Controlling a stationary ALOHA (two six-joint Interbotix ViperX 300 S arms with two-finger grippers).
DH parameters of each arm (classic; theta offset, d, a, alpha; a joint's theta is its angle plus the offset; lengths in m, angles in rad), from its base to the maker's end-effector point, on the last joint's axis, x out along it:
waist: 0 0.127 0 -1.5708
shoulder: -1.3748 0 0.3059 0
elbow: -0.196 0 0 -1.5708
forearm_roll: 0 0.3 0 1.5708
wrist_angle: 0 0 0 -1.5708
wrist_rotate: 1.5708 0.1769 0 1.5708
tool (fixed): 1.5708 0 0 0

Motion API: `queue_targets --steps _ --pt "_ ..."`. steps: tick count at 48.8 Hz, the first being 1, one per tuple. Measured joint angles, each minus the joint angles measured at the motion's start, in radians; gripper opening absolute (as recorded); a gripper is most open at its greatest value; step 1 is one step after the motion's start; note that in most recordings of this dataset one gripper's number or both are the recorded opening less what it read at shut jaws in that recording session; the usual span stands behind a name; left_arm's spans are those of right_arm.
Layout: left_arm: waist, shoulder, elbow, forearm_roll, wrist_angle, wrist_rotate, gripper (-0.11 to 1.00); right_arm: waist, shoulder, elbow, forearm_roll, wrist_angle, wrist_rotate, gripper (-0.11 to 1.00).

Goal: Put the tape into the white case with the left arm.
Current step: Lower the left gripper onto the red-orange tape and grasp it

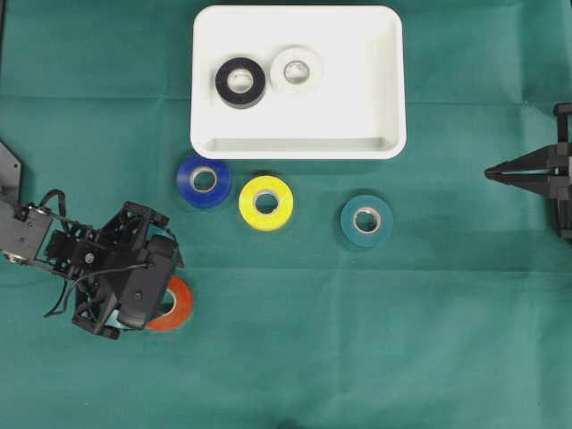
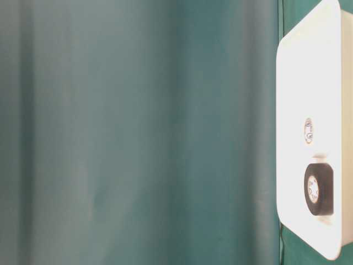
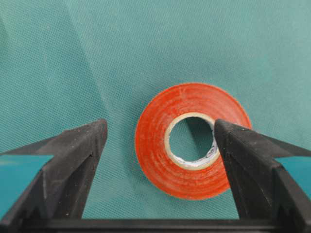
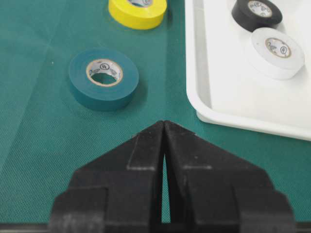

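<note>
Right under our left claw lies the orange tape roll, flat on the green cloth of the counter, its hole facing up. Our fingers stand wide apart and hold nothing; the roll sits off-centre between them, with the right finger over its core and the left finger clear of its rim. As we judge it, the claw must shift toward the roll's side before closing. It is a glossy orange ring with a pale cardboard core. From overhead, the white case lies well up and to the right, already holding a black roll and a white roll. Our right claw rests pressed shut, empty, far away.
</note>
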Motion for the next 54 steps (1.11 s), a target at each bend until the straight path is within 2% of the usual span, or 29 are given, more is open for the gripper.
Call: queue_targets --steps 16,24,27,30,39,54 --pt "0.009 0.126 -0.043 0.0 0.0 0.006 0.89 0.0 0.0 0.0 0.0 0.0 0.002 -0.09" --pt "0.012 0.17 -0.064 0.002 0.0 0.044 0.86 0.0 0.0 0.0 0.0 0.0 0.002 -0.09" --pt "0.012 0.172 -0.067 0.002 0.0 0.058 0.81 0.0 0.0 0.0 0.0 0.0 0.002 -0.09" --pt "0.012 0.172 -0.067 0.002 0.0 0.063 0.71 0.0 0.0 0.0 0.0 0.0 0.002 -0.09" --pt "0.012 0.172 -0.069 0.002 0.0 0.063 0.27 0.0 0.0 0.0 0.0 0.0 0.0 -0.09" --pt "0.012 0.161 -0.069 0.002 0.003 0.061 0.26 0.0 0.0 0.0 0.0 0.002 0.0 -0.09"
